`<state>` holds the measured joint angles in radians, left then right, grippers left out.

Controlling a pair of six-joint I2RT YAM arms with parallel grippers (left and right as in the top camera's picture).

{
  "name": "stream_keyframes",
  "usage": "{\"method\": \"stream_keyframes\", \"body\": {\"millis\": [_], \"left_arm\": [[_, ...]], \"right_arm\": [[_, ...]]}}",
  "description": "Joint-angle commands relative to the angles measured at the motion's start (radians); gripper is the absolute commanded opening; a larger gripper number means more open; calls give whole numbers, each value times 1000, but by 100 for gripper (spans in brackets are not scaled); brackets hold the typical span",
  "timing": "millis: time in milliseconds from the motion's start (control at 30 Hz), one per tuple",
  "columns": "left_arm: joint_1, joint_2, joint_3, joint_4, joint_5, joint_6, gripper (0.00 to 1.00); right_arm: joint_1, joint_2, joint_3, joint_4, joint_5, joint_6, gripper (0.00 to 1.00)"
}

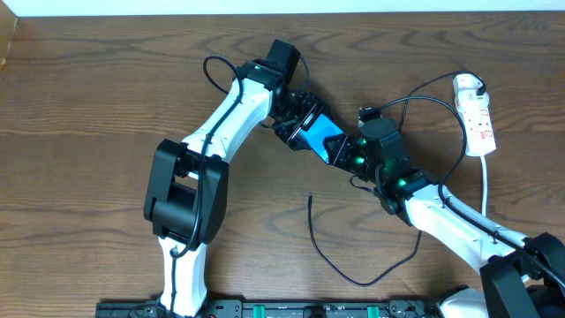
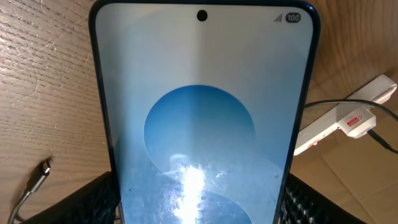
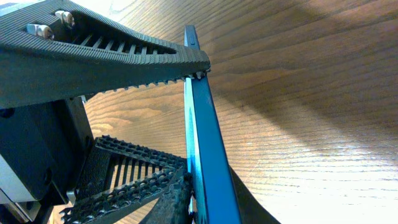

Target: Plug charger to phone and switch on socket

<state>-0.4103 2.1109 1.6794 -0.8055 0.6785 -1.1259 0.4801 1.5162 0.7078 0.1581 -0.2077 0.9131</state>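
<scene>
The phone (image 1: 320, 134), blue screen up, is held off the table between both grippers. My left gripper (image 1: 298, 119) is shut on its upper-left end; in the left wrist view the phone (image 2: 202, 106) fills the frame between my fingers (image 2: 199, 208). My right gripper (image 1: 349, 152) is shut on its lower-right end; in the right wrist view the phone (image 3: 204, 137) is edge-on between my jaws (image 3: 214, 208). The charger's free tip (image 1: 311, 198) lies on the table, also in the left wrist view (image 2: 43, 168). Its white plug head (image 1: 468, 86) sits in the socket (image 1: 479, 119).
The black cable (image 1: 362, 281) loops over the table in front of the phone and under my right arm. The socket's white cord (image 1: 486, 181) runs down the right side. The socket also shows in the left wrist view (image 2: 380, 89). The left gripper's ribbed fingers (image 3: 124, 50) fill the right wrist view's left.
</scene>
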Motion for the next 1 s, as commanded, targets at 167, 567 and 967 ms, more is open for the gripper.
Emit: {"method": "stream_keyframes", "body": {"millis": [167,567,967], "left_arm": [[-2,-48,4,0,32,-5,7],[23,-51,4,0,32,7,91],[93,-189,4,0,-42,124,93]], "right_arm": [[6,9,12,1,7,-2,1],[-4,9,12,-6,7,-2,1],[-108,9,12,18,-121,268,1]]}}
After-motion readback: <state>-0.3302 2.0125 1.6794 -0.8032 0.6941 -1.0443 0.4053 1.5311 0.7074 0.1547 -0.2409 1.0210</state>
